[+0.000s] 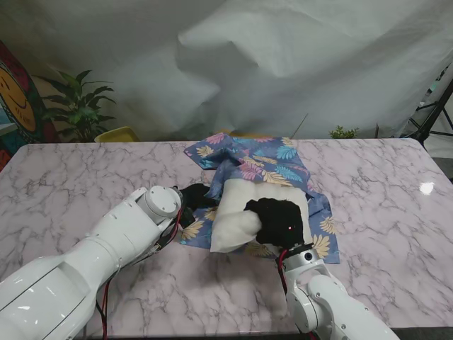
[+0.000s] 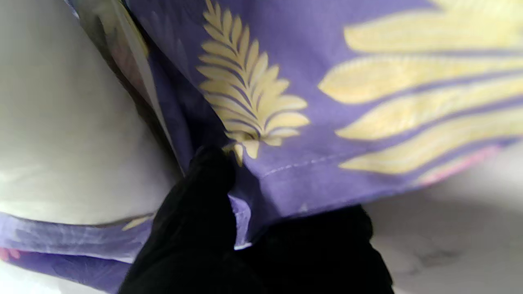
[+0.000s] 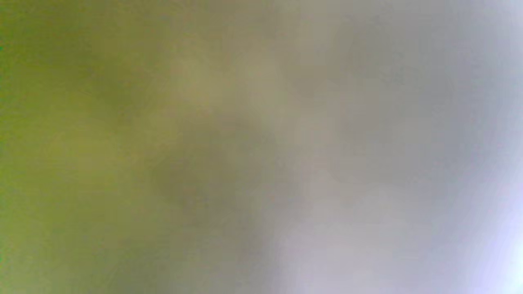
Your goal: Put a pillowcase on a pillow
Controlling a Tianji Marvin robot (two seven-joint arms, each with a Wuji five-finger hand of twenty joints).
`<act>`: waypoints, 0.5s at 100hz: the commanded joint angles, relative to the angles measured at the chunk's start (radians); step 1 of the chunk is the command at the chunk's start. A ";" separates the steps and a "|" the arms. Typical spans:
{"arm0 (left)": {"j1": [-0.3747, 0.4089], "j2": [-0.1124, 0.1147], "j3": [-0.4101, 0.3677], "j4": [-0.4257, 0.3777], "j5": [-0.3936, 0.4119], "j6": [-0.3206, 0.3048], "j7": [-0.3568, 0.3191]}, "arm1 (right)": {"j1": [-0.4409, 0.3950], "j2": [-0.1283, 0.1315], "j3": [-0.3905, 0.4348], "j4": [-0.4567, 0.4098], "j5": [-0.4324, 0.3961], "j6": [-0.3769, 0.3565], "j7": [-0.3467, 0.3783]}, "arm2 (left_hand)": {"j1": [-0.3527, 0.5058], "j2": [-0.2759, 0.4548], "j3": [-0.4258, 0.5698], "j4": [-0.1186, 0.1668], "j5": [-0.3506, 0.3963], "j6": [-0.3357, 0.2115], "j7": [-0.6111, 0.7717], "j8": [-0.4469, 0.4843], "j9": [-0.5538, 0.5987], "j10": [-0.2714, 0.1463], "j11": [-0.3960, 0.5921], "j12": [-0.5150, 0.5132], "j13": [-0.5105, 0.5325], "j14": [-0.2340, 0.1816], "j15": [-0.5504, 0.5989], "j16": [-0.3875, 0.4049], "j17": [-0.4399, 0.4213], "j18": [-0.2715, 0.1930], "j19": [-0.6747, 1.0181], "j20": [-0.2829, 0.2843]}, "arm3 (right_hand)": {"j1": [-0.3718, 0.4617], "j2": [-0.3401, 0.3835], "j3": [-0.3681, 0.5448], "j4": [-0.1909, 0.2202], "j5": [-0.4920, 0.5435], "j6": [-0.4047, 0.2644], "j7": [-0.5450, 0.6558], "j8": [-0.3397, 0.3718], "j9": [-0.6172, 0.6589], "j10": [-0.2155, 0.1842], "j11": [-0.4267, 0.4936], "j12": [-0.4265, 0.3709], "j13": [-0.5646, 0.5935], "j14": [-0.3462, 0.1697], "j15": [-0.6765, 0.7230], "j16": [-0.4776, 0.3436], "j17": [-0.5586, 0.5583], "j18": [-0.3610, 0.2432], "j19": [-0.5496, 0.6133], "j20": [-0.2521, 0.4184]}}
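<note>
A white pillow lies mid-table, its far end inside a purple-blue pillowcase with yellow leaf prints. The near end of the pillow sticks out. My right hand, black-gloved, is closed on the pillow's near right part and presses on it. My left hand sits at the pillow's left side, fingers part open around the pillowcase's hem. The left wrist view shows black fingers apart at the purple hem, with the white pillow beside it. The right wrist view is a blur pressed against fabric.
The marble table stretches to both sides. A potted plant and a yellow object stand beyond the far left edge. A white sheet hangs behind. A tripod leg stands far right.
</note>
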 commanded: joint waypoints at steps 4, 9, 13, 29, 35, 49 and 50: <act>0.031 0.005 0.008 0.018 0.011 0.023 0.005 | 0.002 -0.002 0.006 -0.018 -0.011 0.016 -0.006 | 0.006 0.030 -0.044 -0.005 0.086 -0.004 0.214 0.102 -0.040 -0.026 0.051 0.101 0.000 -0.020 0.049 0.019 -0.049 0.161 -0.042 0.027 | 0.111 0.131 0.185 0.063 0.094 -0.037 0.148 0.016 0.075 0.026 0.087 0.039 0.105 -0.083 0.481 0.059 0.095 -0.364 0.507 0.108; 0.030 0.010 0.019 0.016 0.023 0.014 0.004 | 0.005 -0.004 0.005 -0.020 -0.012 0.021 -0.010 | -0.009 0.070 -0.081 -0.038 0.032 -0.034 0.327 0.176 -0.105 -0.040 0.005 0.149 -0.043 -0.043 0.019 0.023 -0.063 0.135 -0.044 0.034 | 0.112 0.132 0.185 0.063 0.095 -0.037 0.148 0.016 0.074 0.025 0.086 0.039 0.105 -0.083 0.482 0.059 0.095 -0.364 0.507 0.108; 0.026 0.014 0.029 0.019 0.033 -0.006 -0.003 | 0.008 -0.005 0.004 -0.020 -0.012 0.026 -0.016 | -0.001 0.097 -0.104 -0.049 -0.016 -0.050 0.381 0.223 -0.161 -0.040 -0.031 0.148 -0.078 -0.051 -0.010 0.021 -0.071 0.125 -0.039 0.040 | 0.112 0.132 0.185 0.063 0.094 -0.037 0.148 0.016 0.074 0.026 0.086 0.039 0.105 -0.084 0.482 0.059 0.095 -0.365 0.508 0.108; 0.052 0.031 0.004 -0.031 -0.004 -0.005 -0.022 | 0.035 -0.016 -0.021 -0.006 -0.007 0.062 -0.058 | 0.054 0.135 -0.122 -0.045 -0.111 -0.076 0.449 0.352 -0.149 0.069 -0.376 -0.364 -0.129 0.300 -0.519 -0.244 -0.046 0.274 -0.125 0.013 | 0.114 0.133 0.183 0.064 0.093 -0.033 0.147 0.016 0.075 0.032 0.088 0.042 0.105 -0.084 0.485 0.061 0.097 -0.365 0.511 0.109; 0.065 0.027 -0.013 -0.042 -0.012 0.000 0.016 | 0.048 -0.019 -0.035 0.005 -0.007 0.081 -0.071 | 0.078 0.130 -0.119 -0.040 -0.122 -0.119 0.474 0.423 0.150 0.099 -0.384 -0.588 0.025 0.343 -0.525 -0.324 0.077 0.292 -0.077 -0.017 | 0.114 0.134 0.183 0.064 0.092 -0.031 0.147 0.015 0.074 0.031 0.088 0.042 0.106 -0.083 0.486 0.062 0.097 -0.364 0.513 0.109; 0.110 0.028 -0.073 -0.094 -0.081 -0.032 0.052 | 0.088 -0.030 -0.073 0.043 -0.002 0.129 -0.104 | 0.081 0.139 -0.110 -0.035 -0.151 -0.107 0.471 0.528 0.310 0.160 -0.032 -0.404 0.244 0.006 -0.077 -0.220 0.323 0.113 0.257 0.025 | 0.115 0.135 0.182 0.064 0.093 -0.031 0.148 0.015 0.075 0.034 0.091 0.046 0.107 -0.084 0.493 0.066 0.099 -0.365 0.518 0.111; 0.114 0.031 -0.075 -0.102 -0.085 -0.034 0.052 | 0.091 -0.030 -0.076 0.046 -0.003 0.134 -0.104 | 0.081 0.142 -0.112 -0.035 -0.153 -0.106 0.469 0.532 0.312 0.161 -0.022 -0.390 0.246 -0.004 -0.055 -0.219 0.326 0.105 0.273 0.030 | 0.115 0.135 0.182 0.064 0.093 -0.031 0.148 0.015 0.075 0.033 0.091 0.046 0.107 -0.084 0.493 0.066 0.099 -0.366 0.518 0.111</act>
